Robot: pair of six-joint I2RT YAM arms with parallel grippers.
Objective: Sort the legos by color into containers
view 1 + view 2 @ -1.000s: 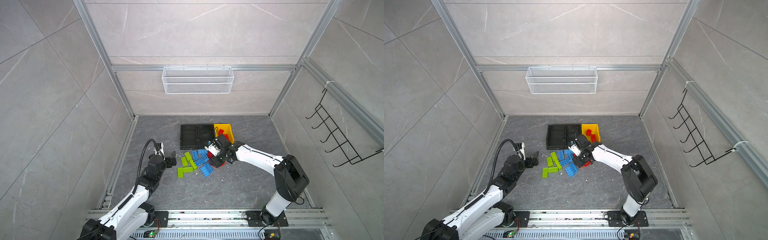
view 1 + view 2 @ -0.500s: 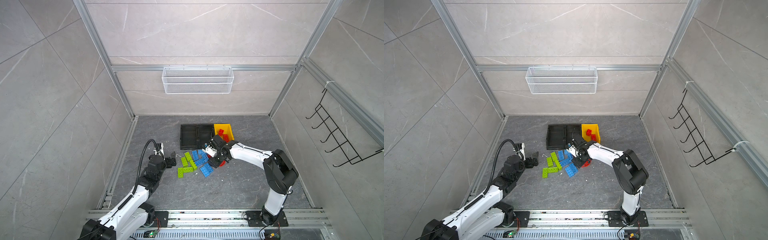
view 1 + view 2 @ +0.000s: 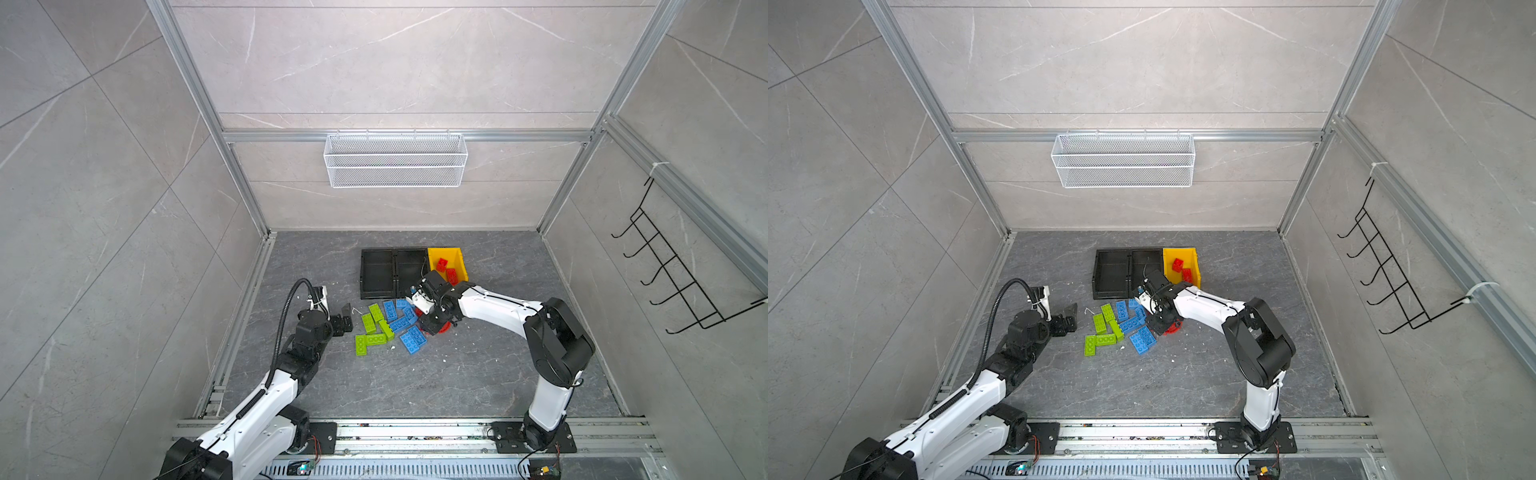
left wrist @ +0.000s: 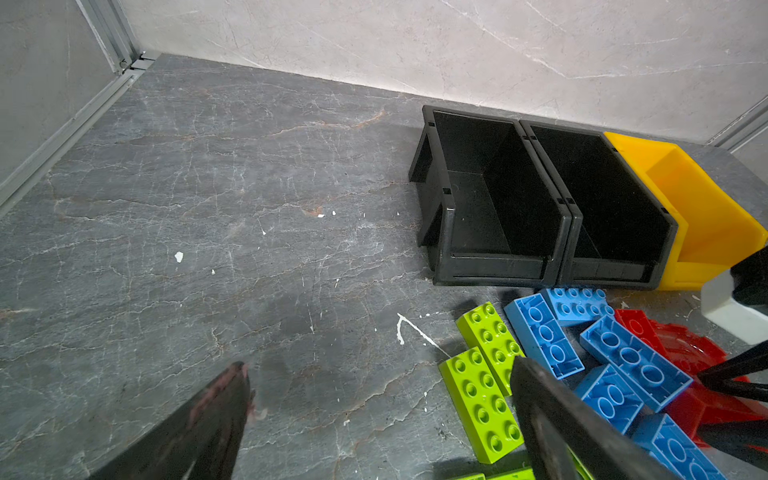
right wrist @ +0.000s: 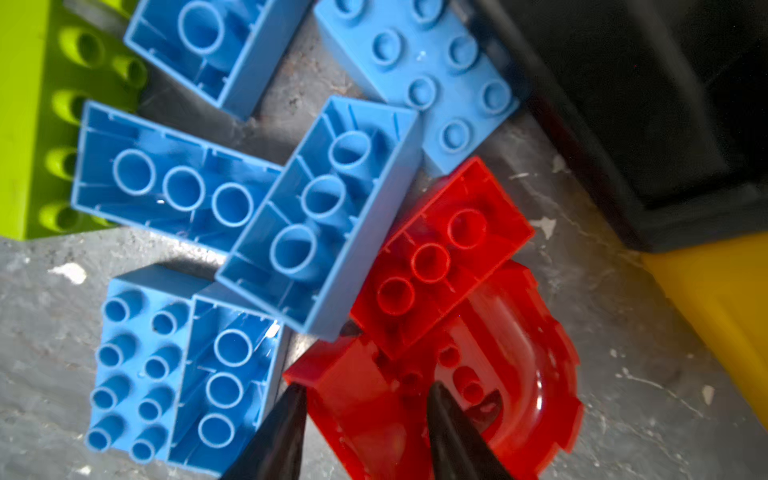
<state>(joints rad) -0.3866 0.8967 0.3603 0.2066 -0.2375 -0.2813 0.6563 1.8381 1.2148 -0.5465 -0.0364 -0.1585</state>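
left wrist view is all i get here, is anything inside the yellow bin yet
Observer: Yes. In both top views, two red studded plastic bricks lie inside the yellow plastic bin.
Operator: ok and what is the right arm on
Observer: In the right wrist view, the right gripper has its jaws on either side of an edge of the red curved translucent plastic piece, which lies on the floor. I cannot tell whether they have clamped it.
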